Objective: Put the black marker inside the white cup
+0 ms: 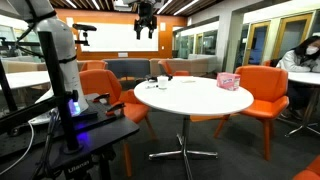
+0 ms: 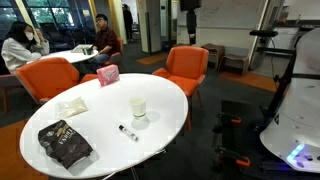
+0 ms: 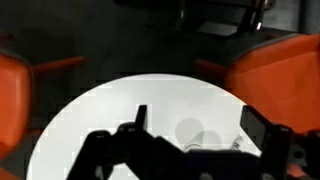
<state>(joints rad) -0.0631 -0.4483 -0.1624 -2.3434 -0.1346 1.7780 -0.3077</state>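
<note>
The white jointed robot arm [image 1: 57,45] rises from its base and out of the frame's top. In an exterior view its black two-fingered claw [image 1: 146,30] hangs high, pointing down. The wrist view shows its dark fingers [image 3: 135,125] spread wide.

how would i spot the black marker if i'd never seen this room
Find the round white table ringed by orange chairs. On it, close to the white cup, lies the black marker. It is the only thin dark stick, far smaller than the dark bag.
</note>
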